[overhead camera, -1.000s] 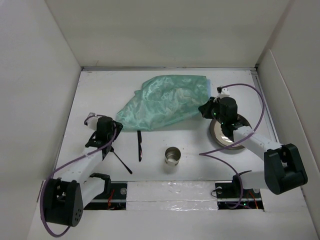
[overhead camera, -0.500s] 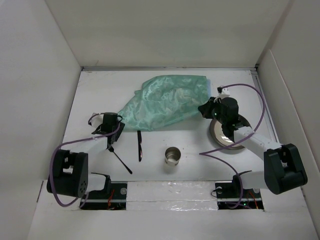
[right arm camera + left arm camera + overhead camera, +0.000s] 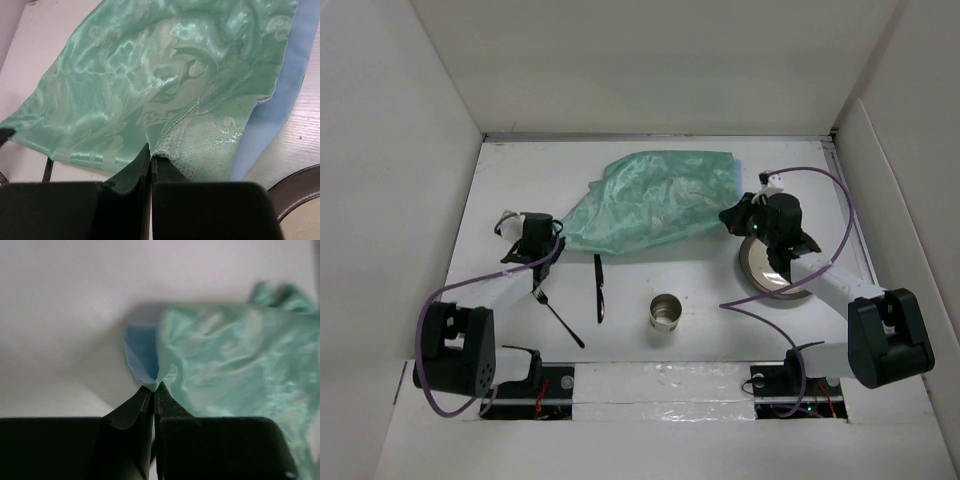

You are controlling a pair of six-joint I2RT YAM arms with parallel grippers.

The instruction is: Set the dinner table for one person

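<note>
Both hands (image 3: pixel 554 241) (image 3: pixel 728 217) on mat (image 3: pixel 650 205), above table (image 3: pixel 520 180)

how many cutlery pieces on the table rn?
2. The fork lies at front left; the knife lies just right of it, left of the metal cup. The green cloth could hide more.

The green cloth mat (image 3: pixel 650 205) is gleaming like glossy satin; the metal cup (image 3: pixel 666 314) is shining; the white dinner table (image 3: pixel 520 175) is looking matt.
</note>
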